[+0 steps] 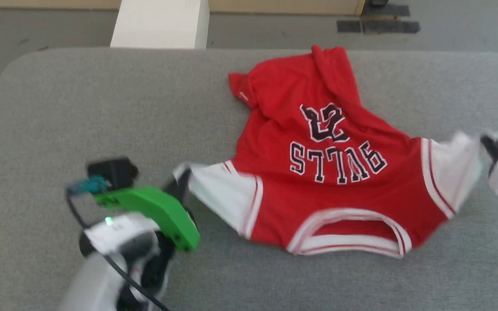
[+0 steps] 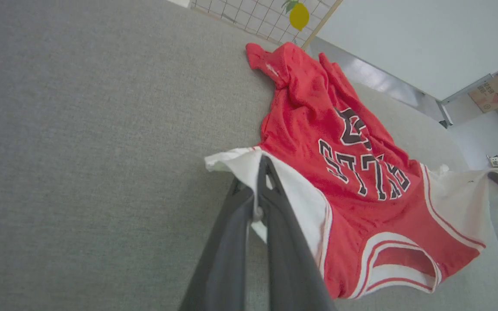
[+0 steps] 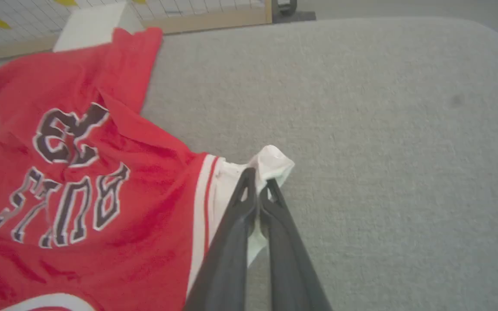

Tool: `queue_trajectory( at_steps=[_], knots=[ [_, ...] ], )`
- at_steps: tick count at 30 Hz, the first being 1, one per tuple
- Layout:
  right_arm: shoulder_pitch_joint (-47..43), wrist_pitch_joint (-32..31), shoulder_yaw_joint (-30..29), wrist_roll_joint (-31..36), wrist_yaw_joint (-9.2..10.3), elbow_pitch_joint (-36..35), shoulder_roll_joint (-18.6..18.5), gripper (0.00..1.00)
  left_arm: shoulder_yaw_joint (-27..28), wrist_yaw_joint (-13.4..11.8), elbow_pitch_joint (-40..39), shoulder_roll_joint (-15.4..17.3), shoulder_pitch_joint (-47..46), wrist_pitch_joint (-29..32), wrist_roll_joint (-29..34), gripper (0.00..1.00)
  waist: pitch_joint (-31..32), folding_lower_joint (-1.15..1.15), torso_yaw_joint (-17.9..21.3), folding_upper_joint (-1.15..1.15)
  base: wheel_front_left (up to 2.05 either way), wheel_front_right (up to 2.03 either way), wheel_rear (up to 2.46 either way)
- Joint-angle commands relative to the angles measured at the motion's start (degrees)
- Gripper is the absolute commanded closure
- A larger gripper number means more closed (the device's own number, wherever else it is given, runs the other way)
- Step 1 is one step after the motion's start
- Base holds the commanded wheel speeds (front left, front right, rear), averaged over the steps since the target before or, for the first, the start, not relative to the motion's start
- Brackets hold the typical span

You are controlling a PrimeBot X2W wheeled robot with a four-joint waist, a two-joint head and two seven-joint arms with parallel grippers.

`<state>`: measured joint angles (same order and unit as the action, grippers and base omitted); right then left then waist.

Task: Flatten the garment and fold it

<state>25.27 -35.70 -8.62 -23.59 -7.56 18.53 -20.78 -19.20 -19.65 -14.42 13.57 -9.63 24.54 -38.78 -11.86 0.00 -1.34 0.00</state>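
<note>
As its 2 dark fingers (image 2: 227,242) are pressed together with white cloth pinched between them, the left tool (image 2: 260,172) is recorded as closed on the garment (image 1: 331,203), gripping the outer edge of the white sleeve (image 1: 223,194) on the robot's left. A green mount (image 1: 154,211) and a black cable sit on the wrist behind this tool.

The right tool (image 3: 257,181) is likewise closed. Its 2 fingers meet on a bunched corner of the opposite white sleeve (image 1: 452,168), and a small fold of cloth stands up just beyond the tips. In the head view this tool is at the right edge and is blurred.

The garment lies on the grey worktop (image 1: 80,108), spread sideways between the 2 tools, somewhat right of centre. Its printed side faces up. The black, white-outlined print (image 1: 337,162) reads upside down from the head view, with the letters nearer the robot and the number 23 beyond them. The neckline (image 1: 348,242), trimmed in white and red stripes, is the part nearest the robot.

The chest area is fairly flat. The far end is not: the red cloth there is rumpled, with a ridge running back toward the hem and 1 corner (image 1: 240,86) turned over.

Beyond the worktop's far edge are a white block (image 1: 162,21) and a grey floor (image 1: 275,30) with dark patches (image 1: 378,26).
</note>
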Motion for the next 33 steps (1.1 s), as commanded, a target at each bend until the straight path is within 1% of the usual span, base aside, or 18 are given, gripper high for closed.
queue_trajectory(
  at_steps=[1, 2, 5, 9, 14, 19, 23, 25, 26, 29, 33],
  knots=[
    [2.01, 0.42, -0.3, -2.6, 0.08, -1.84, 0.89, 1.0, 1.39, 0.99, -0.57, 0.3, -2.9, -0.57, -1.2, 1.0, 3.5, 0.0, 1.19, 0.0, 0.0, 0.0, 0.0],
    [3.04, 0.37, -0.46, -4.62, 0.08, -3.32, 1.42, 1.0, 2.13, 1.57, -0.45, 1.31, -4.59, -0.54, -0.91, 1.0, 4.56, 0.0, 1.42, 0.0, 0.0, 0.0, 0.0],
    [6.07, 0.29, -0.37, -8.34, 0.08, -7.33, 1.87, 1.0, 4.67, 2.77, -0.44, 2.44, -9.79, -0.88, -1.51, 1.0, 6.78, 0.0, 1.95, 0.0, 0.0, 0.0, 0.0],
    [11.26, 0.86, -0.75, -10.59, 0.08, -11.45, 2.32, 1.0, 8.23, 4.11, 0.6, 3.76, -18.04, -2.69, -1.49, 1.0, 9.75, 0.0, 2.56, 0.0, 0.0, 0.0, 0.0],
    [18.28, 1.89, -2.21, -11.07, 0.08, -13.88, 3.7, 1.0, 10.6, 5.43, 3.24, 4.94, -27.52, -4.14, -1.1, 1.0, 11.92, 0.0, 2.96, 0.0, 0.0, 0.0, 0.0],
    [24.12, 1.73, -2.63, -9.9, 0.08, -14.07, 4.36, 1.0, 11.5, 6.6, 7.45, 6.19, -35.02, -4.14, -0.86, 1.0, 12.3, 0.0, 3.0, 0.0, 0.0, 0.0, 0.0],
    [28.34, 0.76, -2.91, -9.03, 0.08, -12.77, 4.99, 1.0, 11.5, 7.6, 11.83, 6.75, -40.55, -3.75, -0.87, 1.0, 11.22, 0.0, 2.87, 0.0, 0.0, 0.0, 0.0],
    [30.42, 0.31, -2.62, -7.91, 0.08, -11.86, 4.82, 1.0, 11.47, 7.89, 14.49, 6.14, -42.97, -3.16, -1.76, 1.0, 10.11, 0.0, 2.77, 0.0, 0.0, 0.0, 0.0],
    [31.51, -0.06, -2.01, -6.98, 0.08, -11.3, 4.4, 1.0, 11.62, 8.12, 16.04, 5.41, -44.28, -2.86, -2.78, 1.0, 9.31, 0.0, 2.71, 0.0, 0.0, 0.0, 0.0],
    [35.02, -0.37, -0.17, -4.67, 0.08, -9.56, 3.09, 1.0, 10.76, 8.72, 20.69, 4.98, -47.93, -2.12, -2.89, 1.0, 6.26, 0.0, 2.48, 0.0, 0.0, 0.0, 0.0],
    [40.7, -0.39, 2.88, -2.13, 0.08, -6.85, 1.55, 1.0, 9.94, 8.27, 25.96, 4.26, -53.63, -2.55, -1.68, 1.0, 0.8, 0.0, 2.52, 0.0, 0.0, 0.0, 0.0]
  ],
)
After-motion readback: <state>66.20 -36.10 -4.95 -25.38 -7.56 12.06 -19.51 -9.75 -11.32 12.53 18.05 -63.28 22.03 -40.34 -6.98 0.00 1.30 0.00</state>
